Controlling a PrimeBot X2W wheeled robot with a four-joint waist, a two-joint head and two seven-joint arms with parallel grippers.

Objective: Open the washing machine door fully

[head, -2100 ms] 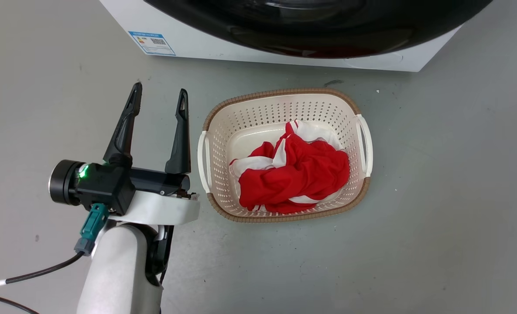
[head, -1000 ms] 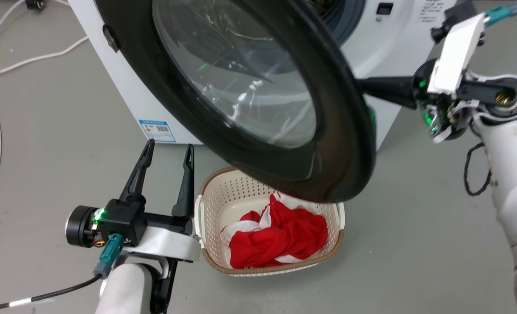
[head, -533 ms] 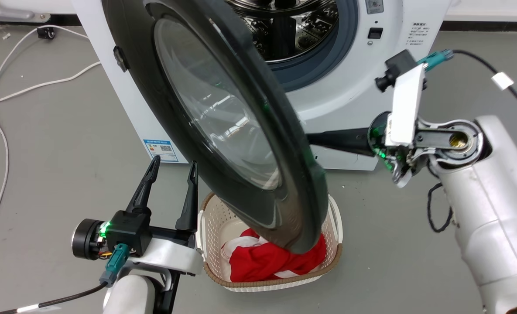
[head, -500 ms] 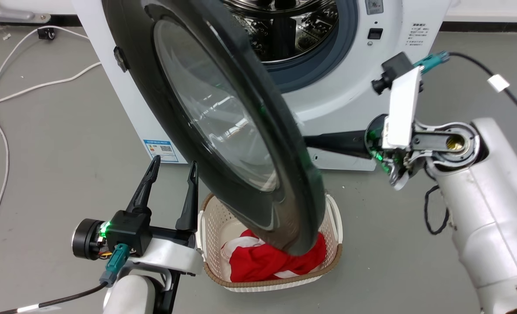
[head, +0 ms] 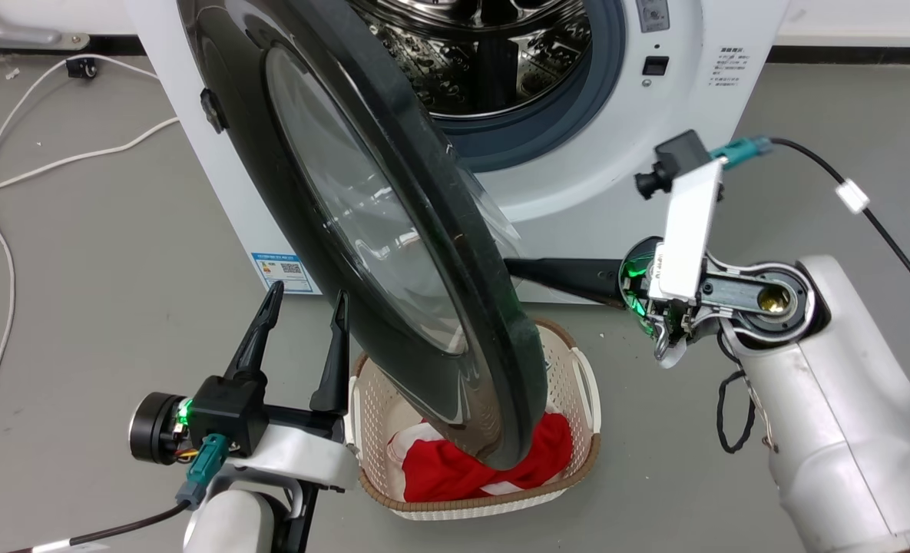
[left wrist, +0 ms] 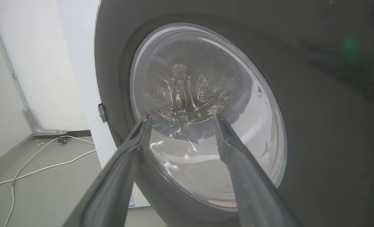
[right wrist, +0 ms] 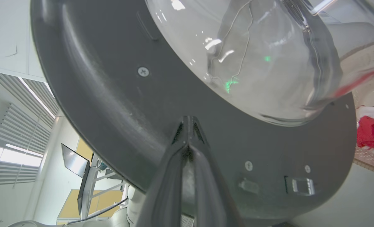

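The washing machine door (head: 393,253), black-rimmed with a clear glass bowl, stands swung well out from the white machine (head: 593,177), nearly edge-on in the head view. My right gripper (head: 513,266) is shut with nothing between its fingers. Its joined tips (right wrist: 188,121) press on the door's grey inner face (right wrist: 111,104), just below the glass bowl (right wrist: 253,56). My left gripper (head: 309,292) hangs open at the lower left, just in front of the door's outer face and apart from it. In the left wrist view the left gripper (left wrist: 182,118) is open before the door's glass (left wrist: 205,78).
A cream laundry basket (head: 587,399) holding red and white cloth (head: 455,472) sits on the floor under the door's lower edge. The steel drum (head: 485,54) is exposed behind the door. A white cable (head: 9,177) trails over the grey floor at the left.
The head camera tilted up from the basket to the machine. Over the last half second the door swung a little further leftward, with the shut right gripper following against its inner face. Since the first picture the left gripper has moved a little up and sideways.
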